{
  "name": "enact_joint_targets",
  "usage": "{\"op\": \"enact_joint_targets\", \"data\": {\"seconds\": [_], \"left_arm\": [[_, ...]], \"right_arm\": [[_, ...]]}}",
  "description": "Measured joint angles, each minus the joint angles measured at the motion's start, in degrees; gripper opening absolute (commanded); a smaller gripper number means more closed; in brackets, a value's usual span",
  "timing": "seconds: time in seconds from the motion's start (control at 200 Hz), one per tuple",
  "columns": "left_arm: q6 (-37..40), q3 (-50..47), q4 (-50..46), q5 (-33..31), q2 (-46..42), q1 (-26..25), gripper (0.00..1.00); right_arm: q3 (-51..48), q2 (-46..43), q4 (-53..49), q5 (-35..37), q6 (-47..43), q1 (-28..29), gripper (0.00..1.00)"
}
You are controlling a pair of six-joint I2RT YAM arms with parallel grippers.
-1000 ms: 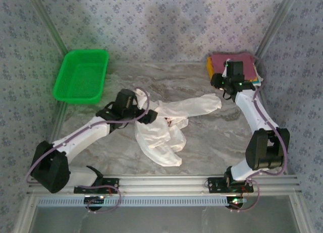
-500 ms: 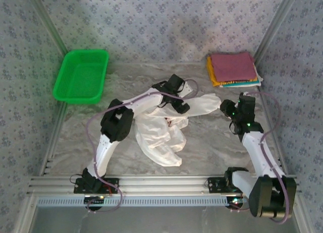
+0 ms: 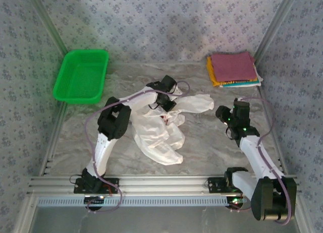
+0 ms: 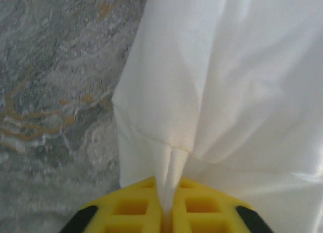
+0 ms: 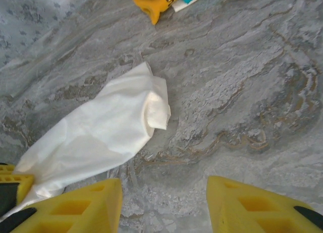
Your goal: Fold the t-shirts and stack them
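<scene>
A crumpled white t-shirt [image 3: 156, 132] lies in the middle of the table, one end stretching right towards my right gripper. My left gripper [image 3: 164, 100] is at the shirt's far edge, shut on a pinched fold of the white cloth [image 4: 227, 81]; the fold runs down between the yellow fingers [image 4: 131, 208] of the left gripper [image 4: 169, 213]. My right gripper [image 3: 222, 115] stands open just right of the shirt's end [image 5: 101, 137], with bare table between the jaws of the right gripper [image 5: 164, 202]. Folded t-shirts [image 3: 234, 67] are stacked at the far right, maroon on top, with yellow [image 5: 151, 3] and teal below.
A green mesh basket [image 3: 81, 75] sits at the far left corner. Patterned walls close in the table on three sides. Bare marble tabletop [image 3: 217, 147] lies between the shirt and the right arm's base.
My left arm swung from the shirt's left side to its far edge and shut on the cloth. My right arm left the stack and came down beside the shirt's right end.
</scene>
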Motion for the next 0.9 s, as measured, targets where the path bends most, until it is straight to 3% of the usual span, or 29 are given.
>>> {"op": "enact_joint_targets", "data": {"seconds": [0.18, 0.5, 0.899], "left_arm": [[-4.55, -7.93, 3.06, -0.39, -11.32, 1.11, 0.00], [-10.49, -16.22, 9.55, -0.44, -27.23, 10.84, 0.00], [-14.49, -28.00, 14.40, -1.81, -36.54, 15.91, 0.00]], "right_arm": [[3.08, 6.51, 0.96, -0.44, -1.95, 5.11, 0.51], [12.09, 24.76, 4.46, -11.06, -5.44, 19.21, 0.58], [22.05, 43.01, 4.94, -14.97, -4.94, 25.49, 0.58]]}}
